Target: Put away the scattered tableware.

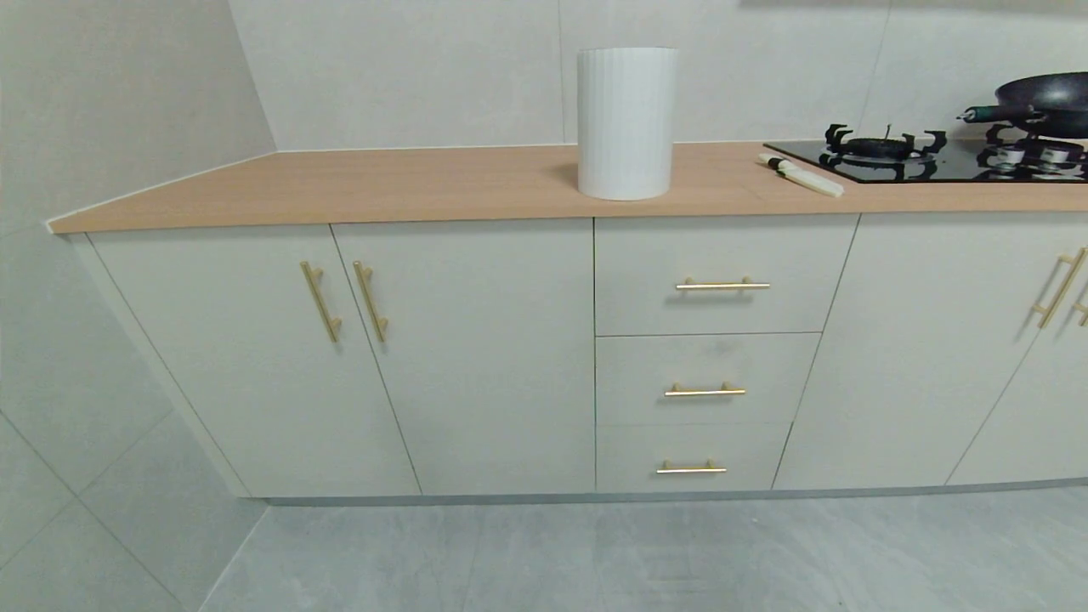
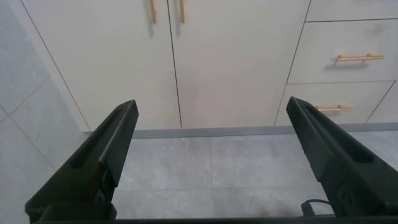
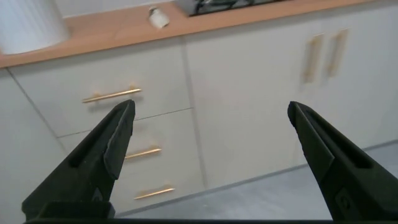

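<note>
Head view: a wooden table (image 1: pixel 408 183) runs along a tiled wall above a row of pale cupboards. A white ribbed canister (image 1: pixel 627 123) stands upright on the table, above the left edge of a stack of three drawers (image 1: pixel 705 357) with gold bar handles. The task's thing, a cream-coloured utensil (image 1: pixel 801 176) with a dark band near its far end, lies flat on the table. It is to the right of the canister and apart from it, just beside the front left corner of a black glass gas hob (image 1: pixel 935 166). A black pan (image 1: pixel 1047 100) sits on the hob's right-hand burner. A double-door cupboard (image 1: pixel 357 357) lies to the left of the drawers. A grey tiled floor (image 1: pixel 595 552) lies below.

Left wrist view: the left jaws are spread wide with nothing between them. They are well above the floor, facing the plinth below the double-door cupboard and the lower drawers.

Right wrist view: the right jaws are likewise spread wide and hold nothing. They face the drawer stack and the cupboard doors to its right. The canister, the near end of the utensil and the hob's edge appear on the table beyond.
</note>
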### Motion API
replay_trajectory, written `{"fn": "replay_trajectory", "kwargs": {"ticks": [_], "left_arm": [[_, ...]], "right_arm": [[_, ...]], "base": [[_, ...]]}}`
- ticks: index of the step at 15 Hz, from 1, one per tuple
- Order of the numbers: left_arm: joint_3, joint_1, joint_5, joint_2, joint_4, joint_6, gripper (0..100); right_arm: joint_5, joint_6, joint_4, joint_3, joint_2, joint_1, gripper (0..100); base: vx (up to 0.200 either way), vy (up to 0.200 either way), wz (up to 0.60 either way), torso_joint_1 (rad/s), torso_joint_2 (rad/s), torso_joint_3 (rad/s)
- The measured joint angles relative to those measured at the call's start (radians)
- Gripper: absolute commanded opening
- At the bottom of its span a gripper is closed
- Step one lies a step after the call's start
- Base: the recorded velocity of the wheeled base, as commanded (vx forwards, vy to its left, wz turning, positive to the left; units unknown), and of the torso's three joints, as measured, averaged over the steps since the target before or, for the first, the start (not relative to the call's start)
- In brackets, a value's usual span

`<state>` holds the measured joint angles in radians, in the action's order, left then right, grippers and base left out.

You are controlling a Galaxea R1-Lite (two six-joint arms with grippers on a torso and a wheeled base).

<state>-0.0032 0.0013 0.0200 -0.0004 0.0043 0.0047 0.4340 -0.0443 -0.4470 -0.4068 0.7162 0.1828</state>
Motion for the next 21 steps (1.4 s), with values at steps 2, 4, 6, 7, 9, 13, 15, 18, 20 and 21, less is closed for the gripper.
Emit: {"fn": "replay_trajectory", "kwargs": {"ticks": [2, 4, 6, 7, 9, 13, 15, 18, 20, 21], "left_arm": [[0.0, 0.0, 0.0, 0.0, 0.0, 0.0, 100], [0.0, 0.0, 0.0, 0.0, 0.0, 0.0, 100], [0.0, 0.0, 0.0, 0.0, 0.0, 0.0, 100], [0.0, 0.0, 0.0, 0.0, 0.0, 0.0, 100], [0.0, 0.0, 0.0, 0.0, 0.0, 0.0, 100], [0.0, 0.0, 0.0, 0.0, 0.0, 0.0, 100], [0.0, 0.0, 0.0, 0.0, 0.0, 0.0, 100], [0.0, 0.0, 0.0, 0.0, 0.0, 0.0, 100], [0.0, 0.0, 0.0, 0.0, 0.0, 0.0, 100], [0.0, 0.0, 0.0, 0.0, 0.0, 0.0, 100]], "right_arm": [[-0.014, 0.02, 0.175, 0.016, -0.19, -0.033, 100], [-0.028, 0.031, 0.358, 0.026, -0.354, -0.067, 100], [-0.06, 0.036, 0.447, 0.035, -0.472, -0.126, 100], [-0.089, 0.036, 0.454, 0.043, -0.518, -0.158, 100], [-0.151, 0.036, 0.444, 0.084, -0.592, -0.206, 100], [-0.283, 0.026, 0.414, 0.203, -0.68, -0.192, 100], [-0.313, 0.027, 0.376, 0.27, -0.703, -0.186, 100], [-0.381, 0.044, 0.364, 0.363, -0.715, -0.183, 100], [-0.406, 0.049, 0.395, 0.395, -0.717, -0.183, 100], [-0.414, 0.049, 0.439, 0.4, -0.718, -0.183, 100]], "base": [[0.0, 0.0, 0.0, 0.0, 0.0, 0.0], [0.0, 0.0, 0.0, 0.0, 0.0, 0.0], [0.0, 0.0, 0.0, 0.0, 0.0, 0.0], [0.0, 0.0, 0.0, 0.0, 0.0, 0.0], [0.0, 0.0, 0.0, 0.0, 0.0, 0.0], [0.0, 0.0, 0.0, 0.0, 0.0, 0.0], [0.0, 0.0, 0.0, 0.0, 0.0, 0.0], [0.0, 0.0, 0.0, 0.0, 0.0, 0.0], [0.0, 0.0, 0.0, 0.0, 0.0, 0.0], [0.0, 0.0, 0.0, 0.0, 0.0, 0.0]]}}
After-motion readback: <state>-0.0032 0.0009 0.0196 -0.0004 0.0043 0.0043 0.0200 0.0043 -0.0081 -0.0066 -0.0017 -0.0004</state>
